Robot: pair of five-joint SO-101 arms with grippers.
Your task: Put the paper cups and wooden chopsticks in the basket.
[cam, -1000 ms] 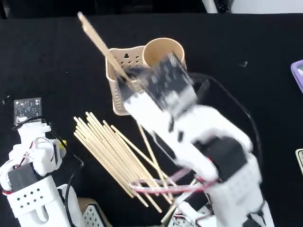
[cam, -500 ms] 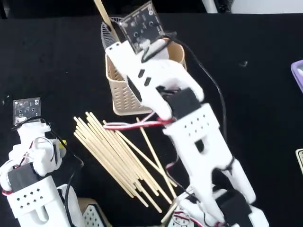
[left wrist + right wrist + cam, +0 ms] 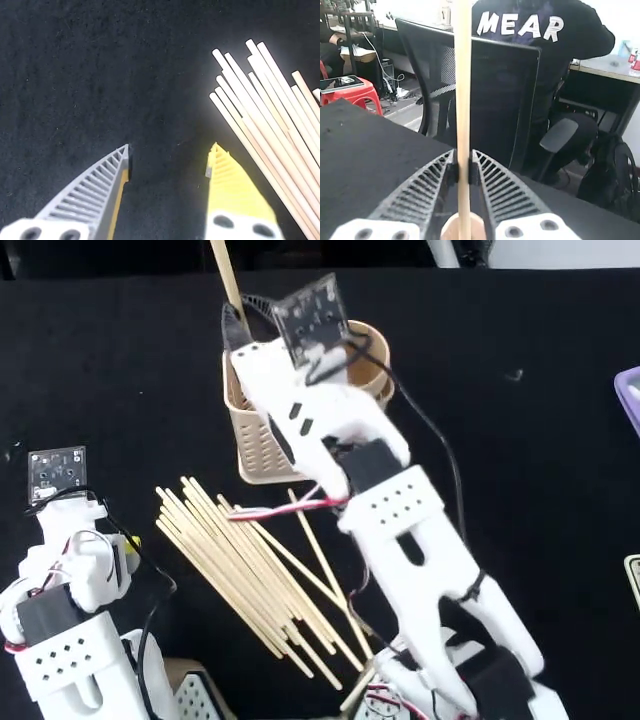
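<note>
Beige slotted basket [image 3: 255, 445], paper cup [image 3: 378, 348] inside it, single chopstick [image 3: 226, 280] upright above, chopstick pile [image 3: 250, 575] nearby.

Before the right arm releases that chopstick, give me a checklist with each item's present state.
1. The right gripper is shut on the chopstick: ok.
2. The chopstick's lower end is inside the basket: cannot tell, the arm hides it.
3. The basket stands upright: ok.
4. The paper cup is inside the basket: ok.
5. The left gripper is open and empty: ok.
6. All chopsticks are in the basket: not ok, loose chopsticks lie outside it.
</note>
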